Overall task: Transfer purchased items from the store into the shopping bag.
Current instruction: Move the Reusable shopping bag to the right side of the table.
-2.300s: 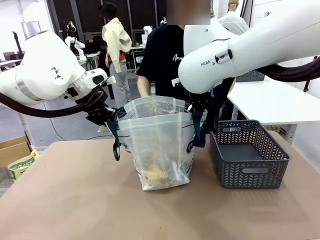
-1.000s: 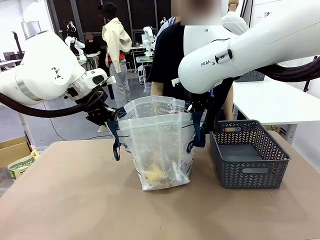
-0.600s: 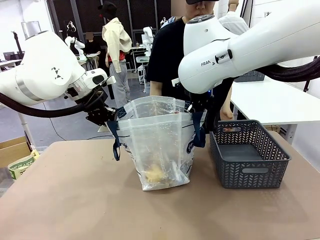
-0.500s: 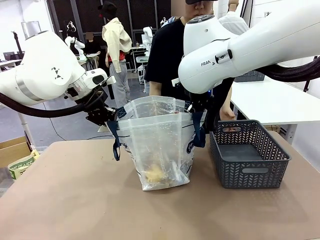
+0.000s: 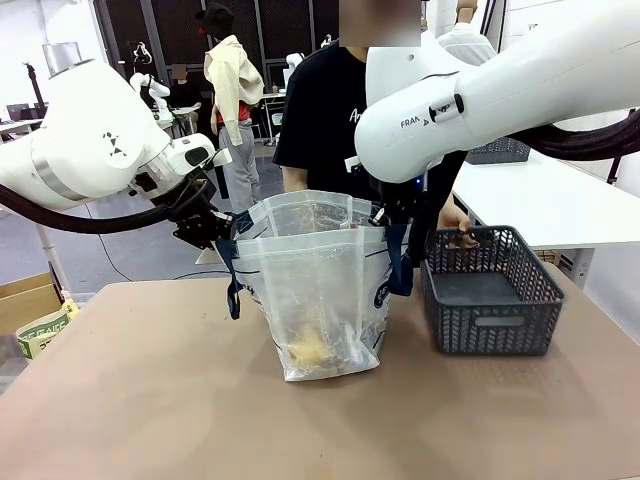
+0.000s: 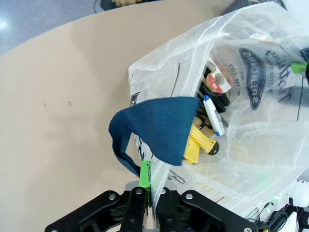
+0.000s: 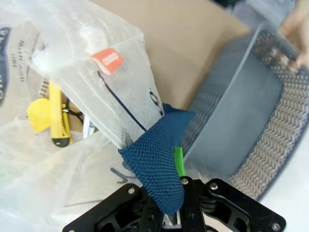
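L gripper clamped on the bag's clear rim, R gripper on a navy strap. Shopping bag below them has several things in it.

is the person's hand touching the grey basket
Touching. In the front view the person's hand is wrapped over the far rim of the basket. The right wrist view, though blurred, also shows it on that rim.

Left fingers clamped, right fingers clamped
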{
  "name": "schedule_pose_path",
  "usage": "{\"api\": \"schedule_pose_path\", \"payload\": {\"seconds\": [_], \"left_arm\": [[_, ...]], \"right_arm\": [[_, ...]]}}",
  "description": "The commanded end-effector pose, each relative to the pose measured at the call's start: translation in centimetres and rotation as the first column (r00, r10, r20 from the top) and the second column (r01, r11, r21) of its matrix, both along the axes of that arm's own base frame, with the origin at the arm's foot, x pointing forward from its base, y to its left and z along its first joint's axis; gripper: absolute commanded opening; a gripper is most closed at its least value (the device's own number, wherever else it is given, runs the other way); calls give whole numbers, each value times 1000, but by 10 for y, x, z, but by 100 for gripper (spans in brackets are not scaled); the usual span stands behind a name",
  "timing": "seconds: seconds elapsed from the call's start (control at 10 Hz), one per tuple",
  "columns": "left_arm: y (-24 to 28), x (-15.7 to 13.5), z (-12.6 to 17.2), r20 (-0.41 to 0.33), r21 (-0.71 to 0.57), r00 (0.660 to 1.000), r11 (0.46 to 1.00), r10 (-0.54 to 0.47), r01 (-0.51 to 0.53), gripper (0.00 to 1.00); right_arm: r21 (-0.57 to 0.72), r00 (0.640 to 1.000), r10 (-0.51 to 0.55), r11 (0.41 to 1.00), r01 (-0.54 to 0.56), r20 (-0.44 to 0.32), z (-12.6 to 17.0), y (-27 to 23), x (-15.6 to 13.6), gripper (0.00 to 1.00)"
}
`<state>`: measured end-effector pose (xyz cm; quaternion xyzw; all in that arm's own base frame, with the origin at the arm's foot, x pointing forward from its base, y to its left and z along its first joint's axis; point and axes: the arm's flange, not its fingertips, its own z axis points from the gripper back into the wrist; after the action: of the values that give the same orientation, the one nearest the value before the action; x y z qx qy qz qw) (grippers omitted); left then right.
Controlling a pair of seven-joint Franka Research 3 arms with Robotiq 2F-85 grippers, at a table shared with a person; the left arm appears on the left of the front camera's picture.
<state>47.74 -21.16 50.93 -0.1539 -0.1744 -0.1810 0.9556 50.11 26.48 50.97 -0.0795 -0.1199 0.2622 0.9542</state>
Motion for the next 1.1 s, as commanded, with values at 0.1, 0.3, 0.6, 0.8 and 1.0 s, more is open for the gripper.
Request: {"api": "schedule_pose_path", "payload": {"seconds": [0.1,0.3,0.6,0.8,1.0], "left_arm": [[-6,0,17,8,-90,999,995,-46,47,0],[-14,-2,25,3,-160,997,984,-72,72,0],[-30,-2,26,-9,-245,996,966,-87,82,0],[-35,2,23,-65,-280,995,959,-74,53,0],[-37,-5,18,-42,-232,997,971,-62,51,0]], "right_arm": [[38,984,-147,988,152,-99,16,15,5,0],[43,979,-178,982,182,-97,22,22,7,0],[58,964,-241,967,249,-110,25,39,9,0],[76,933,-317,940,333,-169,24,41,15,0],[64,959,-254,963,263,-124,18,36,9,0]]}}
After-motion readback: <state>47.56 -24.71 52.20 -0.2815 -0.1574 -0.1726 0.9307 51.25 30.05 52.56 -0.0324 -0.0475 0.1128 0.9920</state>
